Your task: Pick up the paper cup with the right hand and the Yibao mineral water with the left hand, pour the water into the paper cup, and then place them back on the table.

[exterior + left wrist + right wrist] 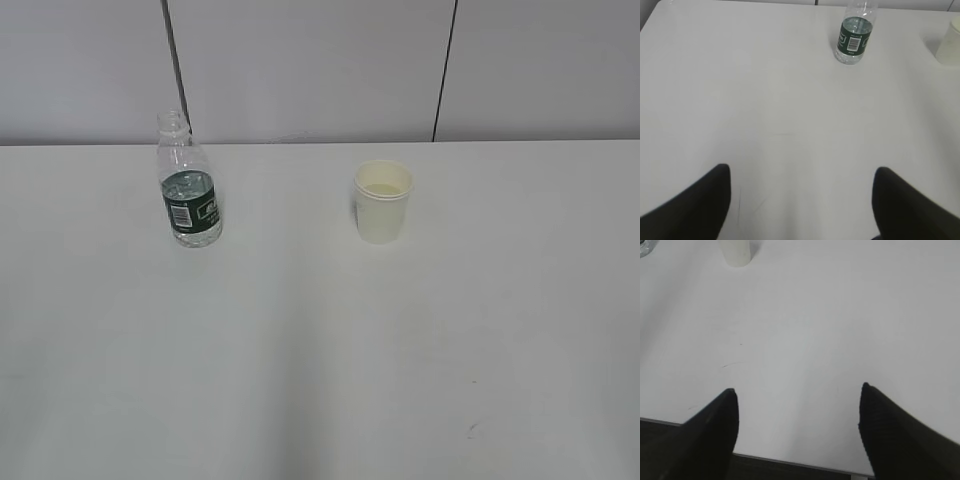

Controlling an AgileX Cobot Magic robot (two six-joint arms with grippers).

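Observation:
The Yibao mineral water bottle [188,190] stands upright and uncapped on the white table [320,350], at the back left. The paper cup [382,201] stands upright at the back, right of centre. Neither arm shows in the exterior view. In the left wrist view my left gripper [802,172] is open and empty, far in front of the bottle [854,37]; the cup [950,40] is at the right edge. In the right wrist view my right gripper [797,392] is open and empty over the table's near edge, with the cup's base [736,252] far ahead at upper left.
A grey panelled wall [320,70] runs behind the table's far edge. The table's front edge [790,460] shows under my right gripper, with dark space below it. Faint scuff marks [747,202] lie on the tabletop.

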